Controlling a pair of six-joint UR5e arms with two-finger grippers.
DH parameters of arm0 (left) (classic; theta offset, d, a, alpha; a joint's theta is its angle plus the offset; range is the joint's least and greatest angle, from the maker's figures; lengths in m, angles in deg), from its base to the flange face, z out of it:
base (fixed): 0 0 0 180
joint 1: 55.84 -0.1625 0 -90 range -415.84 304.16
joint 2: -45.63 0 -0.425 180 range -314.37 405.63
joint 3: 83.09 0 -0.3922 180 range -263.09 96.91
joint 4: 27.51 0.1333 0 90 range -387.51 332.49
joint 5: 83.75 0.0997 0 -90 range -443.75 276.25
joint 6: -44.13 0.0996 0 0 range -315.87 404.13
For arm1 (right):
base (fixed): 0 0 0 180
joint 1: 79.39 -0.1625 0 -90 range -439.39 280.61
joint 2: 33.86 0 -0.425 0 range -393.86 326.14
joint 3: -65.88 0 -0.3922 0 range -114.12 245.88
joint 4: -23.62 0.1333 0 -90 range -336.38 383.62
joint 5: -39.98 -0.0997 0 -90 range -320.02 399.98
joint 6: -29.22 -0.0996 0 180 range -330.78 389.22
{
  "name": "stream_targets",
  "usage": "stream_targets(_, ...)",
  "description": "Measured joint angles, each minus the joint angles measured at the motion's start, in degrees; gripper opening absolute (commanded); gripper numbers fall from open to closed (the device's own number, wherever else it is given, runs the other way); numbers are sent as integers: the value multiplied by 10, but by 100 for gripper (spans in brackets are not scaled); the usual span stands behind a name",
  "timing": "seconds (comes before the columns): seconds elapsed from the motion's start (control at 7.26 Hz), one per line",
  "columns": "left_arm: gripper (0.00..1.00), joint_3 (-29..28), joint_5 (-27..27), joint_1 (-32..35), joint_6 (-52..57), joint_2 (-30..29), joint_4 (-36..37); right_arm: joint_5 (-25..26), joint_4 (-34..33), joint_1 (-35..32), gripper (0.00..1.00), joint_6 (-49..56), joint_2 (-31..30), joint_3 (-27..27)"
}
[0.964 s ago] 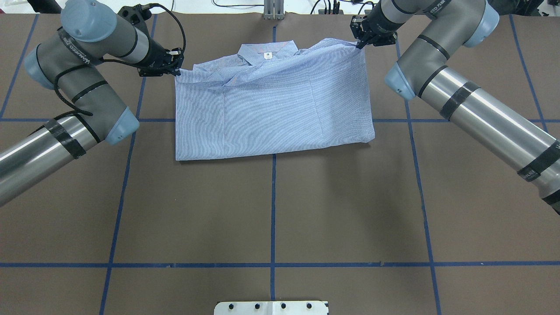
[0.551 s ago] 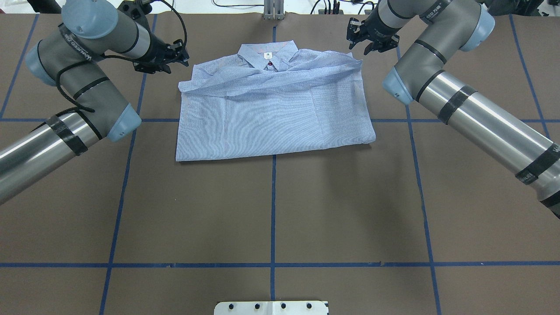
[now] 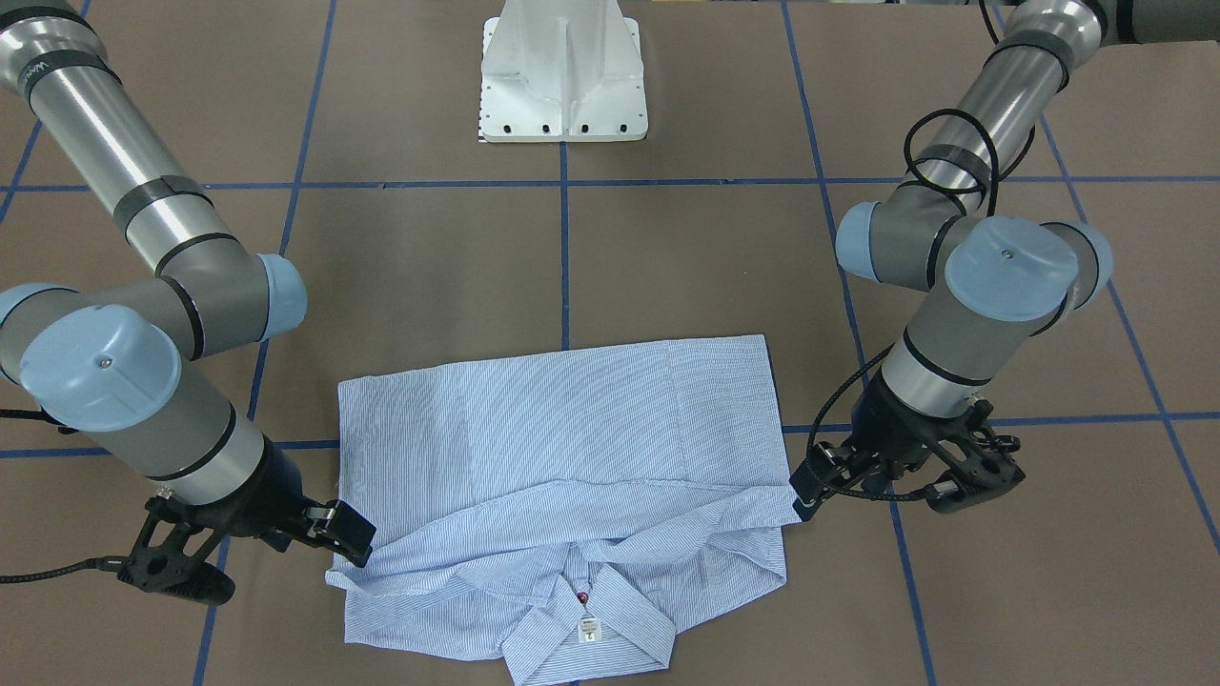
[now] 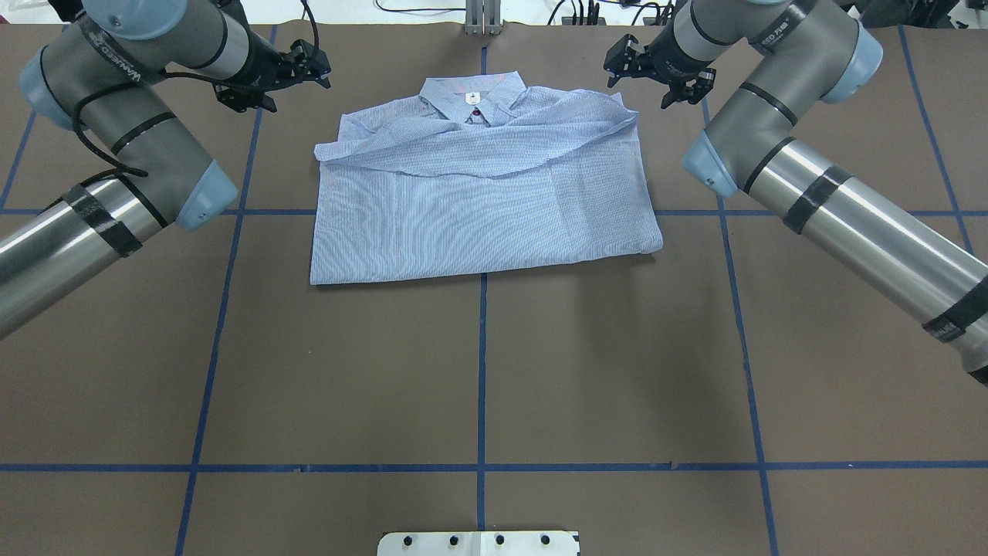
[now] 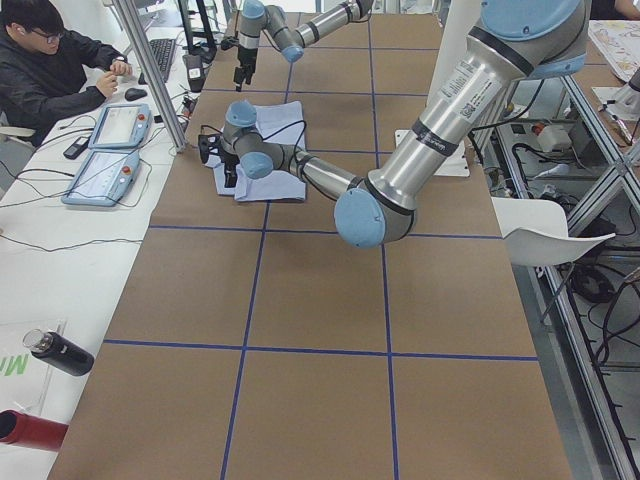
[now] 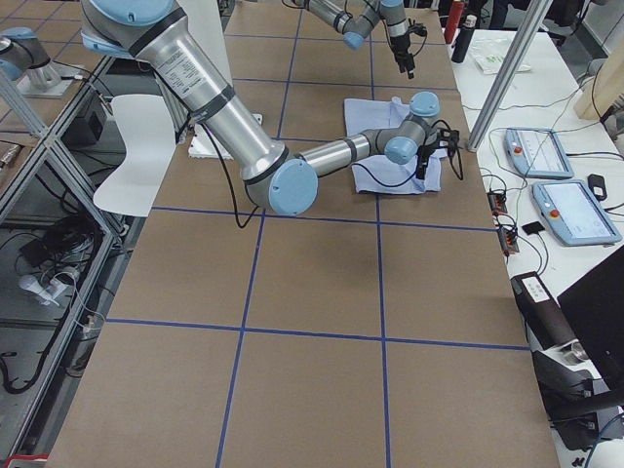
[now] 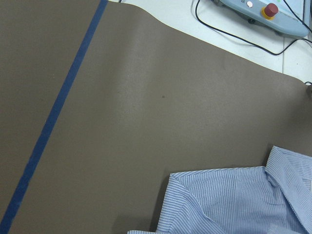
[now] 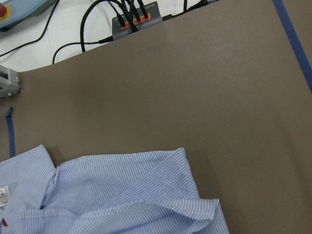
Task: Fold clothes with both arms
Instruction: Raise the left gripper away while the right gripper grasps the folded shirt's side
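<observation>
Change since earlier: both grippers have let go of the folded-over edge and drawn back toward the upper corners of the overhead view; the cloth has settled flat.
Shirt: the shirt (image 4: 478, 201) lies in the upper middle of the overhead frame, folded in a rectangle, with the collar (image 4: 472, 96) at the top and the turned-up hem edge just below it, a little wrinkled.
Left gripper: the left gripper (image 4: 305, 68) hangs at upper left, jaws apart, nothing between them, near the cloth corner but not touching.
Right gripper: the right gripper (image 4: 654, 73) is at upper right, fingers spread, empty, just beside the shirt's right corner.
Why so placed: I judge the hem was laid short of the collar so that the neck stays visible, and both arms release together so the fold stays even.
Table: the brown table (image 4: 478, 371) with blue tape lines carries the shirt.
</observation>
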Motion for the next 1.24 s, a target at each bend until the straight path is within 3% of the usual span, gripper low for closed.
stream_targets(0.55,100,57,-6,0,-5,3,48,-20,-14,56,100,-10,-123,139)
stream_targets(0.83,100,72,-7,0,-6,4,62,-15,-32,80,99,-13,-148,162)
stream_targets(0.96,100,76,-7,0,-6,5,64,-6,-35,94,94,-14,-155,165)
stream_targets(1.1,100,78,-7,0,-6,5,65,-3,-37,100,81,-14,-159,166)
stream_targets(1.24,100,81,-7,0,-6,6,66,-2,-41,102,37,-14,-161,166)
